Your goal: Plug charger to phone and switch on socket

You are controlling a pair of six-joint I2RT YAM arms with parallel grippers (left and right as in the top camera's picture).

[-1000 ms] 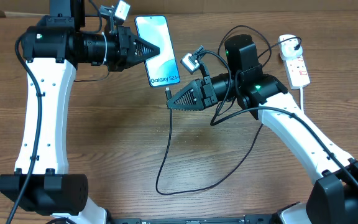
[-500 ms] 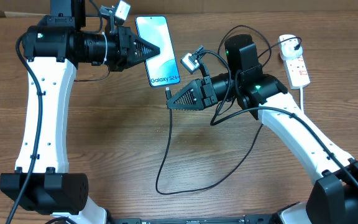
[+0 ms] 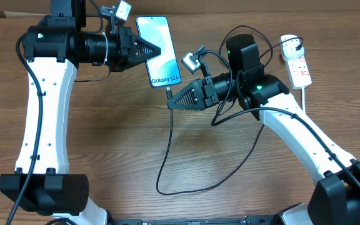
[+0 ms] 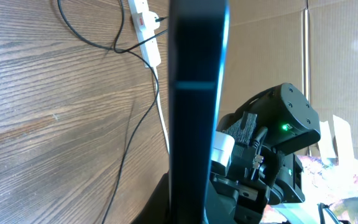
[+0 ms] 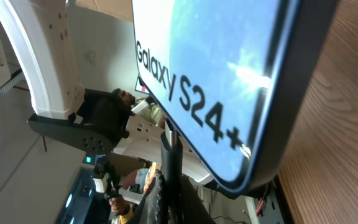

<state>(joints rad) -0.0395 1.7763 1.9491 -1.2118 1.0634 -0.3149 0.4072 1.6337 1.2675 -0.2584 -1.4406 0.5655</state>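
Observation:
My left gripper [image 3: 157, 50] is shut on the phone [image 3: 165, 67] and holds it above the table, its light blue "Galaxy S24+" screen facing up. In the left wrist view the phone [image 4: 194, 93] shows edge-on as a dark bar that hides the fingers. My right gripper [image 3: 171, 104] is shut on the charger [image 3: 168, 150] near its connector tip, just below the phone's bottom edge. In the right wrist view the charger [image 5: 169, 163] stands upright between the fingers, beside the phone [image 5: 222, 56]. Whether the tip is in the port I cannot tell. The white socket [image 3: 299, 67] lies at the far right.
The black cable loops down toward the table's front edge [image 3: 161, 187] and back up behind the right arm to a black plug [image 3: 290, 45] in the socket's rounded end. A thick white cord [image 3: 306, 100] runs from the socket. The socket [image 4: 145, 31] also shows in the left wrist view.

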